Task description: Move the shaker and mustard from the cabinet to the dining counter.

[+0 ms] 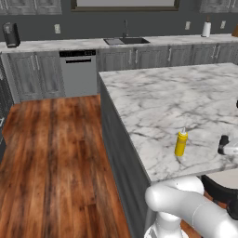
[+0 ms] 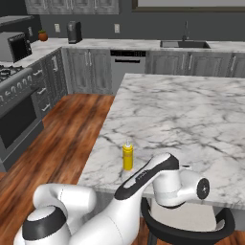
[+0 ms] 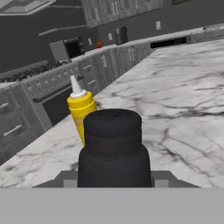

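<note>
Yellow mustard [image 1: 181,143] with white nozzle; black shaker [image 3: 113,151]; white, grey-veined dining counter [image 1: 162,97].

I'm in a home kitchen: marble island [image 1: 162,97] at 12 o'clock, sink [image 1: 126,41] and dishwasher [image 1: 79,72] beyond, stove [image 2: 19,103] at 9 o'clock, wood floor [image 1: 56,158].

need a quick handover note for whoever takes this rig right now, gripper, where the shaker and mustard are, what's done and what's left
Gripper: shut on the shaker, held over the dining counter near its edge.
Mustard: stands upright on the dining counter, just beyond the shaker in the hand view.
Done: mustard delivered; shaker brought to the counter.
Left: set the shaker down beside the mustard, open the gripper and pull back.
</note>
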Available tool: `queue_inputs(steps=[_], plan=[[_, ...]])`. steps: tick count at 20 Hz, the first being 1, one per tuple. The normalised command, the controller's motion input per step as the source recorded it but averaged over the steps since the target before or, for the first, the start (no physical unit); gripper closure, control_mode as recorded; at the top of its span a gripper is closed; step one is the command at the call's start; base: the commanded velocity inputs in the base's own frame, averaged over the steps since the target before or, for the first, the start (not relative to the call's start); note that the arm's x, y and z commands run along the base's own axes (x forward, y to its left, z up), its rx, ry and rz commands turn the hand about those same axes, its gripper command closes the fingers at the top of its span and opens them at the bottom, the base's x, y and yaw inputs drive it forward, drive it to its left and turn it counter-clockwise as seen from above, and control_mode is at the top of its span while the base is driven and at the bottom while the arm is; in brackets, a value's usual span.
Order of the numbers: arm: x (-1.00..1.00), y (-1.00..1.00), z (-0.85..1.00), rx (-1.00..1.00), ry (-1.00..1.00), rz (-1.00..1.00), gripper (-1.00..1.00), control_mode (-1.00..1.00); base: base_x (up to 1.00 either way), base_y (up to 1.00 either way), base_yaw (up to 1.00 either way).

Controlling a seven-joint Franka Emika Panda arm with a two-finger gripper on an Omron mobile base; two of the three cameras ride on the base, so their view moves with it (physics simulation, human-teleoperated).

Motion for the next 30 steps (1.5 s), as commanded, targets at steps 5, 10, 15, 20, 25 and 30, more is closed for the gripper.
queue_inputs(steps=[5, 10, 15, 20, 25, 30], plan=[[0.00, 0.00, -0.11, 0.00, 0.00, 0.00, 1.00, -1.00, 0.00, 0.00, 0.00], [0.00, 0.00, -0.09, 0.00, -0.03, 0.00, 1.00, -1.00, 0.00, 0.00, 0.00], [0.00, 0.00, -0.10, 0.00, -0.09, 0.00, 1.00, -1.00, 0.00, 0.00, 0.00], [0.00, 0.00, -0.06, 0.00, -0.09, 0.00, 1.00, -1.00, 0.00, 0.00, 0.00], [0.01, 0.01, -0.01, 0.00, -0.05, 0.00, 1.00, -1.00, 0.00, 0.00, 0.00], [0.04, 0.01, -0.01, 0.00, -0.02, 0.00, 1.00, -1.00, 0.00, 0.00, 0.00]])
